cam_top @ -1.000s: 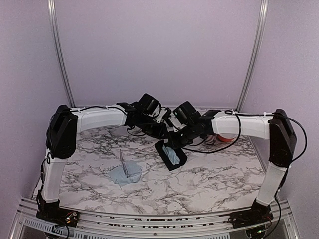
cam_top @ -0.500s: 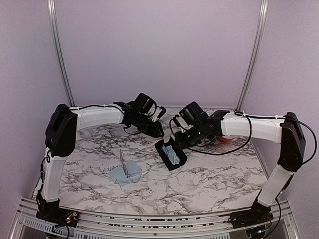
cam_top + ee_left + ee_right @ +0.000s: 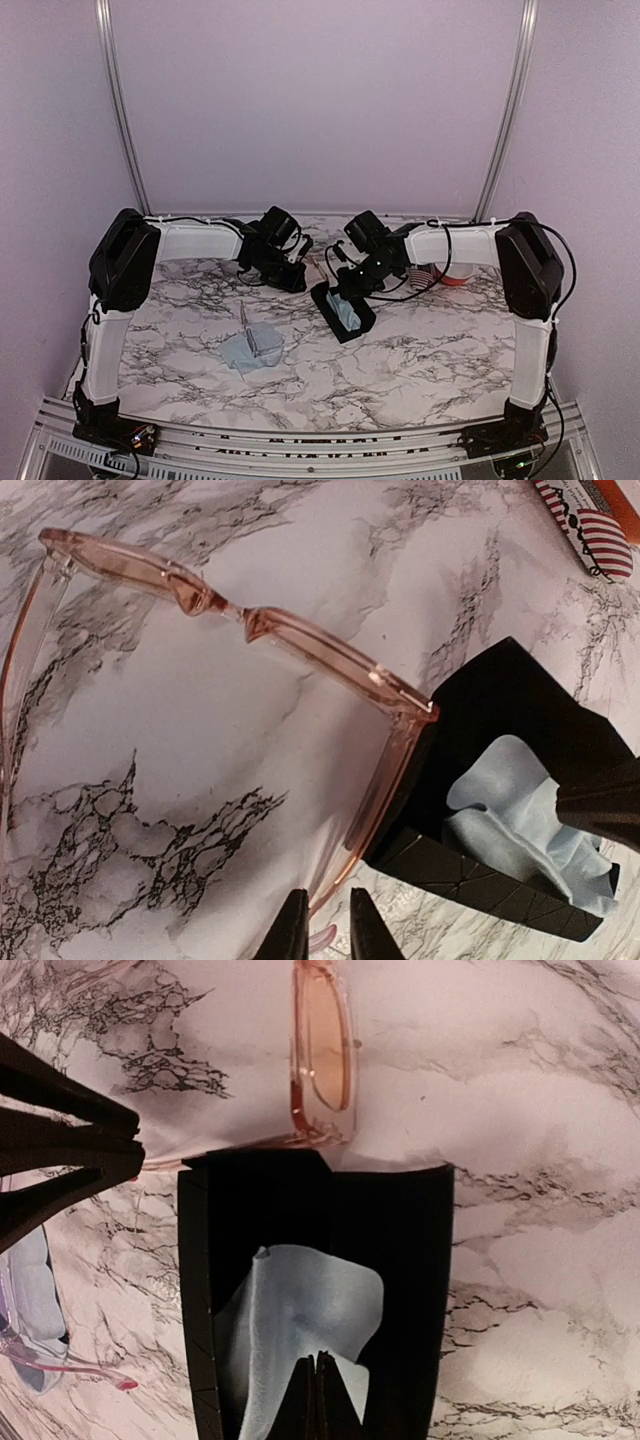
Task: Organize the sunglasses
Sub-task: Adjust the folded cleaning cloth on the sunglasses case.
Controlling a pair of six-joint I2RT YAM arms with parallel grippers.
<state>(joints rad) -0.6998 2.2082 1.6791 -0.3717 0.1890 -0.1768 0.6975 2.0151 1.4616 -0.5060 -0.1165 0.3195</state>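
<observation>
My left gripper [image 3: 328, 908] is closing on a temple of the pink sunglasses [image 3: 300, 637] beside the black case [image 3: 520, 690], seemingly to load them, while my right gripper [image 3: 318, 1375], jaws together, apparently presses the case's blue cloth [image 3: 300, 1300] flat.

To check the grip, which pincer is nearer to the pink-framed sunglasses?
Left. The left pincer has a temple of the sunglasses between its fingertips; the right pincer is shut above the blue cloth inside the black case, apart from the frame.

No text or label is legible anywhere.
</observation>
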